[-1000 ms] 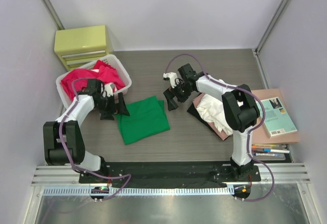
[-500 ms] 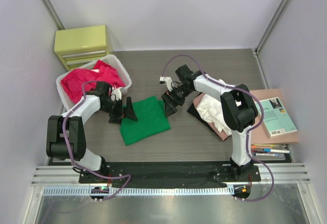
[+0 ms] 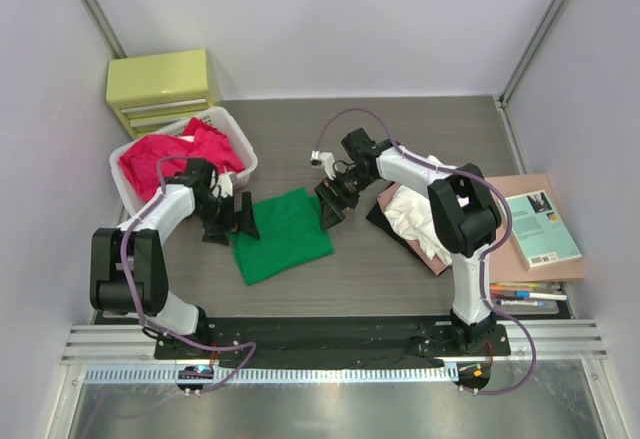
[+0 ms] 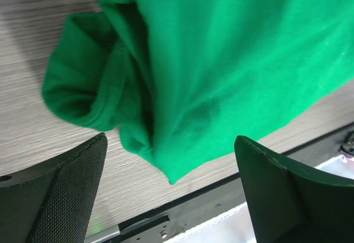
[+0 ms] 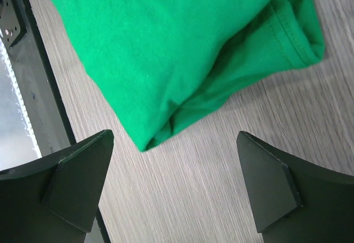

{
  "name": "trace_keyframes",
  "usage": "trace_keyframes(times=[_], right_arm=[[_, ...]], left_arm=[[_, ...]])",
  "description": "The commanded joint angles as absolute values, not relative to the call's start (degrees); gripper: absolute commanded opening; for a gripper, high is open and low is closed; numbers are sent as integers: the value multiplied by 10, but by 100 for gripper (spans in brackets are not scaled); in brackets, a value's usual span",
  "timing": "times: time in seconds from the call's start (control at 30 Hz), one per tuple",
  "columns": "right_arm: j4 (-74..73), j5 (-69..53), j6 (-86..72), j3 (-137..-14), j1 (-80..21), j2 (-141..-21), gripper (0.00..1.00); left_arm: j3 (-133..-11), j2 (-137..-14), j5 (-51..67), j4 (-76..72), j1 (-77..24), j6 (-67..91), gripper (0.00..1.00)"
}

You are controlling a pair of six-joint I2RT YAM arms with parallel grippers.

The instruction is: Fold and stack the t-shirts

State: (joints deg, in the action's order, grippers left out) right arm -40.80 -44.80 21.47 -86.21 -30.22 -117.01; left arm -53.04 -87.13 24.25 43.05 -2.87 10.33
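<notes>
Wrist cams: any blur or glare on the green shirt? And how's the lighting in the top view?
Left wrist: the green t-shirt is slightly blurred and its hem stitching is not readable, with a blown-out patch in the bottom right corner. Right wrist: the cloth and the table grain are crisp, with an overexposed strip down the left edge. Top external: even, soft light, only faint shadows, no visible blur.

The green t-shirt (image 3: 282, 235) is lying in the middle of the table (image 3: 300, 129). Bare wood is showing on its left side and its right side, so a gripper is finding room there. On the left, the white basket (image 3: 222, 116) of red shirts (image 3: 160, 154) is crowding the left gripper (image 3: 238, 217). A yellow drawer box (image 3: 160, 89) is blocking the far left corner. On the right, a pile of white, pink and black shirts (image 3: 412, 217) is sitting near the right gripper (image 3: 332, 206). A book (image 3: 540, 227) and pens (image 3: 530, 299) are filling the right edge.
</notes>
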Motion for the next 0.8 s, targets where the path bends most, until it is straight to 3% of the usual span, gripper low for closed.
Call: trace_keyframes(times=[0.0,0.37,0.4,0.43,0.5,0.53,0.57,0.6,0.77], right_arm=[[-378,-474,202,-882,-314,-1185,100],[-347,-483,180,-881,-351,-1218,100],[-344,-483,178,-879,-352,-1219,95],[-342,-483,178,-876,-352,-1221,85],[-338,-479,172,-875,-353,-1225,60],[-337,-477,171,-875,-353,-1226,51],[-337,-471,171,-875,-353,-1226,37],[-336,-469,170,-872,-353,-1225,2],[-334,-460,176,-862,-355,-1213,1]], left_arm=[[-548,-847,195,439,-26,112,97],[-542,-881,214,421,-25,120,93],[-541,-885,218,418,-24,120,86],[-540,-887,221,417,-25,120,69],[-539,-883,223,417,-23,120,50],[-539,-881,226,417,-23,120,29],[-537,-880,226,417,-23,120,13],[-536,-878,222,417,-22,121,0],[-535,-875,222,417,-23,124,0]])
